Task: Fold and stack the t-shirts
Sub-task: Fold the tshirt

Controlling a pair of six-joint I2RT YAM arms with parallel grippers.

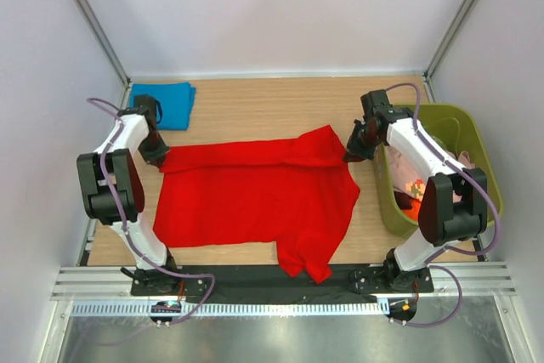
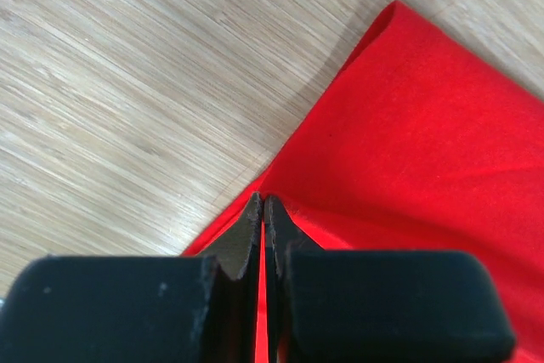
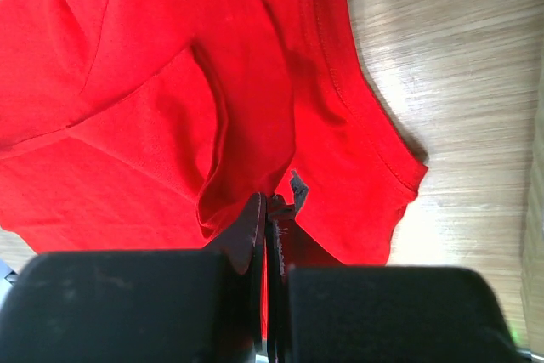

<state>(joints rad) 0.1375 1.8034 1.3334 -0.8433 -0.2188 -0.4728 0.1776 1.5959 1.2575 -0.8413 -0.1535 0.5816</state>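
Both of your grippers are pinched shut on the red t-shirt (image 1: 255, 197) and you have one at each far corner of it. The left gripper (image 1: 160, 155) has its jaws together on the shirt's edge, with a sliver of red showing between the fingers (image 2: 242, 240). From that gripper the cloth spreads ahead and to the right, and bare wooden table (image 2: 127, 82) lies to its left. The right gripper (image 1: 351, 155) is clamped on a raised fold near a hemmed sleeve, and the shirt fans out ahead of it and to its left. Between the two grippers the shirt lies spread on the table, creased. A folded blue t-shirt (image 1: 166, 101) sits beyond the left gripper, apart from the red one. An olive-green bin (image 1: 442, 110) stands just right of the right gripper — more cloth lies inside it.
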